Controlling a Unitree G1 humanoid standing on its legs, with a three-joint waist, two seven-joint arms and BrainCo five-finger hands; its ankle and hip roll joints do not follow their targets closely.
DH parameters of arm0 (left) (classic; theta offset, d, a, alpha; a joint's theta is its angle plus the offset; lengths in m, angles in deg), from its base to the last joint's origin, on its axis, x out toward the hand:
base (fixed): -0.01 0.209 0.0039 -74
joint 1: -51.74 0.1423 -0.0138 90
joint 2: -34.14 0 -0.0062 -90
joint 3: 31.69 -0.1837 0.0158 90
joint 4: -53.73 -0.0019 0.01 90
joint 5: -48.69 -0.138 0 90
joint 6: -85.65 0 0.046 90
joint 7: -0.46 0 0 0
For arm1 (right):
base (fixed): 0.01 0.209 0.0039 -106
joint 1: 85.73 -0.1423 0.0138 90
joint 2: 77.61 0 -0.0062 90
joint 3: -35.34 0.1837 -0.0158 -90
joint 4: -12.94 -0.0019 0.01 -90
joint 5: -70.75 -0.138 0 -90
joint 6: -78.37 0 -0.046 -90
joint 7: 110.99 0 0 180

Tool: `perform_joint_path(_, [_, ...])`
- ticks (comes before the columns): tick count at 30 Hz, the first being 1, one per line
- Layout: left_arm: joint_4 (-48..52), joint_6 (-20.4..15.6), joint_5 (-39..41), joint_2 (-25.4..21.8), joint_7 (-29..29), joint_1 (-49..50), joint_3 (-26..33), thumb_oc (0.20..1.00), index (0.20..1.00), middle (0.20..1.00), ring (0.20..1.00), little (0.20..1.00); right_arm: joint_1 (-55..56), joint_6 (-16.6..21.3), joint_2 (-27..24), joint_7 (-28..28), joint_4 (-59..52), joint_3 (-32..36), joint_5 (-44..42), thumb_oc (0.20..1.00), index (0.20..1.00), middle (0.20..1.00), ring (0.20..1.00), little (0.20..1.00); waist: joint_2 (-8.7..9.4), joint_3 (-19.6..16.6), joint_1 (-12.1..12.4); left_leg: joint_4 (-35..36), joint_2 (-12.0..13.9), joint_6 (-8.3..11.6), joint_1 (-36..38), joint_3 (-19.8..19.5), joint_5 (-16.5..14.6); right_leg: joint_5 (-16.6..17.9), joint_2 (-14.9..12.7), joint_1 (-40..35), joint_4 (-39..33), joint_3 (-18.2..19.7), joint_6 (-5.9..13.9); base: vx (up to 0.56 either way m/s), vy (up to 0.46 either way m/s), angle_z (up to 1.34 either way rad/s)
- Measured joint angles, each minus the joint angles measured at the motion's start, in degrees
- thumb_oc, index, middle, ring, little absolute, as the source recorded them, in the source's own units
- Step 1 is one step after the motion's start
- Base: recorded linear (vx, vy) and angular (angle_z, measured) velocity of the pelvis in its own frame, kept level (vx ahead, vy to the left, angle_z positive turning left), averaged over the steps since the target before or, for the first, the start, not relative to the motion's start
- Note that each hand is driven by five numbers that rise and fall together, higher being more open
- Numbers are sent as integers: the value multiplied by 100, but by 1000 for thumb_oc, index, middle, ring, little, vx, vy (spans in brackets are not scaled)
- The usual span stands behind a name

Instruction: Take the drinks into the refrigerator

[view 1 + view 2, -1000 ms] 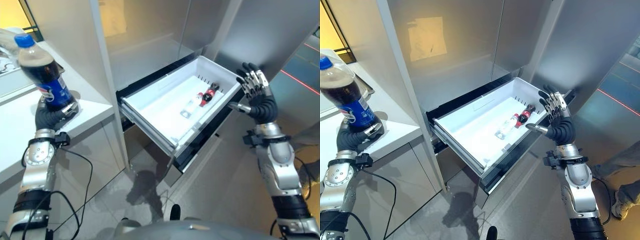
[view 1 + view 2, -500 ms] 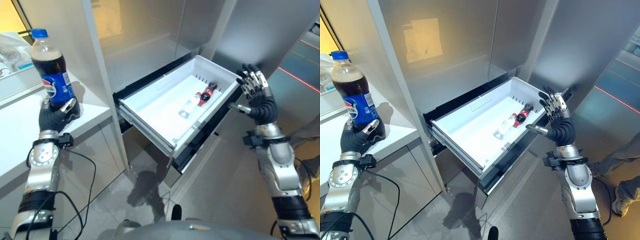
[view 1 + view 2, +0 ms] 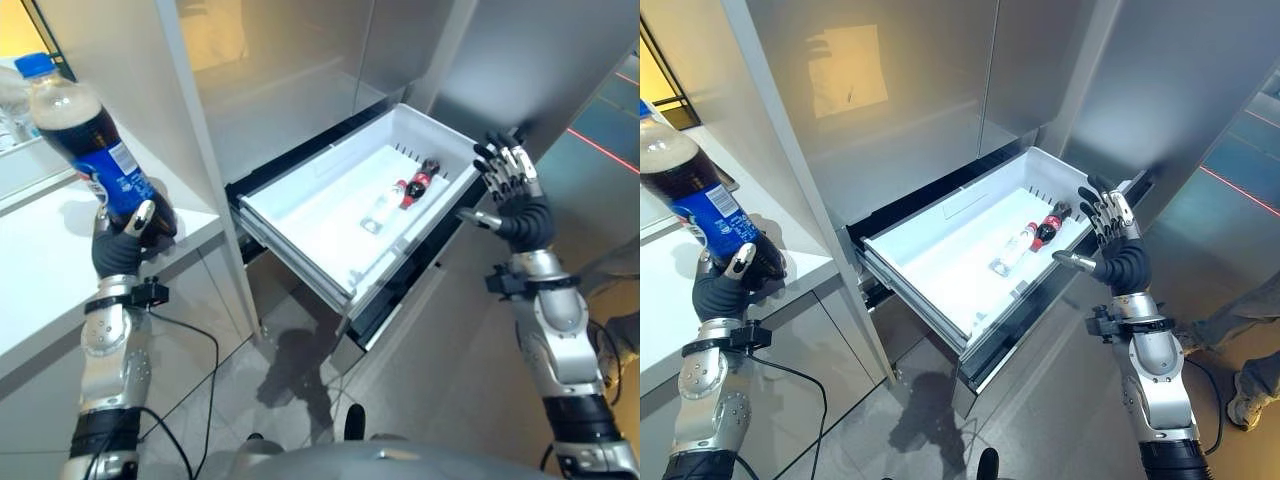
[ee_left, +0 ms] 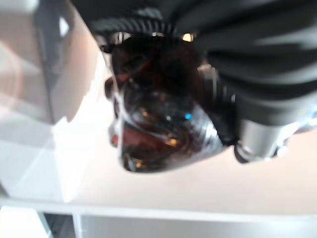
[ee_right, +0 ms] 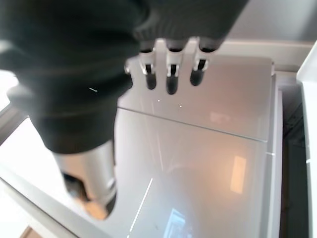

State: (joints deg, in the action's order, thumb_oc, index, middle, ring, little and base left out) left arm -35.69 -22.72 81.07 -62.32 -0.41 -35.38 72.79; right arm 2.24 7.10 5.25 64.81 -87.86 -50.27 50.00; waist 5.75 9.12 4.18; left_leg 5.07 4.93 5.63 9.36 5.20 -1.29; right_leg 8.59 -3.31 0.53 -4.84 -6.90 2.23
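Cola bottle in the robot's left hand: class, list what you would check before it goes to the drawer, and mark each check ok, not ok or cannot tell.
1. Left hand curled round the cola bottle: ok.
2. Bottle cap on: ok.
3. Bottle upright: not ok, it tilts.
4. White drawer pulled open: ok.
5. Bare floor in the drawer beside the two small bottles: ok.
6. Right hand open, outside the drawer, by its far corner: ok.

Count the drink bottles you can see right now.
3: a large dark cola bottle with blue label held in the left robot hand; a small red-labelled bottle and a clear bottle lying in the white drawer.
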Motion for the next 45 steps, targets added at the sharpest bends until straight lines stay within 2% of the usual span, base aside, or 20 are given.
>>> perform_joint_path(5, [557, 12, 126, 295, -305, 367, 3, 200, 200, 200, 200, 200, 10, 3, 4, -13, -2, 154, 65, 1000, 1000, 1000, 1000, 1000, -10, 145, 27, -1, 17, 5, -9, -66, -2, -7, 9, -35, -32, -50, 7, -9, -14, 7])
perform_joint_path(11, [913, 69, 496, 319, -784, 486, -202, 200, 200, 200, 200, 200, -17, -1, -32, -119, 4, 288, -94, 1000, 1000, 1000, 1000, 1000, 22, 209, 217, -3, 14, 6, -4, -104, -2, -1, 1, -36, -32, -98, -3, -6, -12, 2])
perform_joint_path(13, [1177, 168, 654, 250, -977, 525, -327, 200, 200, 200, 200, 200, -44, -22, -271, -319, 2, 284, -401, 1000, 1000, 1000, 1000, 1000, 56, 246, 290, -4, 15, 7, 2, -106, 0, 0, 1, -41, -31, -101, -4, -10, -17, 2])
perform_joint_path(14, [1291, 179, 754, 135, -1030, 577, -442, 200, 200, 200, 200, 200, -51, -38, -397, -396, 2, 278, -524, 1000, 1000, 1000, 1000, 1000, 69, 253, 305, -4, 16, 8, 1, -113, 0, 0, 1, -46, -31, -107, -4, -17, -24, 4])
perform_joint_path(16, [1629, 296, 964, -495, -1476, 722, -839, 200, 200, 200, 200, 200, -210, -139, -1089, -745, 116, 122, -1168, 1000, 1000, 1000, 1000, 1000, 87, 256, 323, -4, 6, 5, 5, -130, 1, -2, -11, -59, -31, -122, -1, -26, -20, 4])
perform_joint_path(18, [1752, 360, 1032, -921, -1760, 715, -1113, 200, 200, 200, 200, 200, -443, -264, -1466, -992, 258, -149, -1650, 1000, 1000, 1000, 1000, 1000, 89, 256, 305, -4, 1, 5, 6, -126, 1, -1, -16, -84, -31, -120, -1, 0, 0, 0])
perform_joint_path(19, [1848, 427, 1121, -1318, -2007, 686, -1431, 200, 200, 200, 200, 200, -699, -396, -1970, -1240, 380, -542, -1927, 1000, 1000, 1000, 1000, 1000, 85, 259, 292, -3, -2, 3, 23, -126, 0, -3, -18, -109, -30, -120, 2, 0, 0, 0])
perform_joint_path(20, [1855, 433, 1128, -1461, -2126, 656, -1586, 200, 200, 200, 200, 200, -864, -435, -2178, -1337, 478, -745, -2066, 1000, 1000, 1000, 1000, 1000, 86, 258, 278, -3, -2, 3, 45, -125, 0, -2, -19, -132, -31, -117, 1, -18, -12, -4])
perform_joint_path(21, [1865, 503, 1182, -1821, -2293, 547, -2012, 200, 200, 200, 200, 200, -1395, -606, -2597, -1537, 677, -1317, -2474, 1000, 1000, 1000, 1000, 1000, 86, 258, 260, -3, -1, 4, 113, -102, -1, 0, -14, -169, -31, -102, 0, -13, -7, -6])
perform_joint_path(23, [1876, 627, 1163, -2373, -2493, 341, -2510, 200, 200, 200, 200, 200, -2101, -749, -2986, -1743, 767, -1945, -2721, 1000, 1000, 1000, 1000, 1000, 85, 258, 222, -2, 6, 4, 123, -83, -2, 3, -7, -188, -32, -74, -4, -10, -3, -6])
perform_joint_path(27, [1873, 773, 1172, -2898, -2720, 59, -3096, 200, 200, 200, 200, 200, -3295, -794, -2917, -1824, 855, -2953, -2976, 1000, 1000, 1000, 1000, 1000, 81, 256, 150, -3, 2, 8, 240, -45, -2, 19, 8, -228, -31, -16, -11, -14, 3, -8])
perform_joint_path(28, [1842, 866, 1154, -3098, -2712, -322, -3440, 200, 200, 200, 200, 200, -3642, -859, -2899, -1904, 807, -3395, -3006, 1000, 1000, 1000, 1000, 1000, 81, 256, 160, -4, 3, 9, 260, -21, -2, 28, 12, -237, -31, 0, -13, -10, -2, -5])
perform_joint_path(30, [1841, 867, 1163, -3168, -2772, -493, -3606, 200, 200, 200, 200, 200, -3776, -902, -2841, -1955, 718, -3621, -3020, 1000, 1000, 1000, 1000, 1000, 83, 253, 186, -4, -4, 9, 276, -23, -2, 29, 6, -250, -31, 2, -12, -5, -2, -2])
perform_joint_path(31, [1833, 868, 1178, -3298, -2789, -659, -3820, 200, 200, 200, 200, 200, -3993, -982, -2795, -2032, 731, -3970, -3114, 1000, 1000, 1000, 1000, 1000, 82, 249, 189, -4, -10, 8, 290, -12, -2, 31, 2, -257, -29, 10, -8, 0, 0, 0])
perform_joint_path(37, [1642, 866, 1162, -3501, -2871, -725, -3960, 200, 200, 200, 200, 200, -4005, -1311, -2636, -2294, 724, -4481, -3371, 1000, 1000, 1000, 1000, 1000, 59, 222, 196, -4, -10, 9, 303, 22, -2, 38, 6, -251, -24, 27, -13, -3, -4, -2])
perform_joint_path(42, [1524, 861, 1070, -3456, -2803, -762, -4038, 200, 200, 200, 200, 200, -3764, -1583, -2033, -2526, 456, -4587, -3735, 1000, 1000, 1000, 1000, 1000, 13, 167, 166, -5, -9, 10, 304, 40, -1, 46, 8, -242, -24, 29, -18, 0, 0, 0])
perform_joint_path(45, [1525, 795, 1013, -3450, -2806, -766, -4035, 200, 200, 200, 200, 200, -3668, -1665, -1971, -2566, 336, -4588, -3909, 1000, 1000, 1000, 1000, 1000, -28, 122, 192, -5, -13, 10, 304, 42, -1, 47, 4, -243, -24, 30, -17, 0, 0, 0])
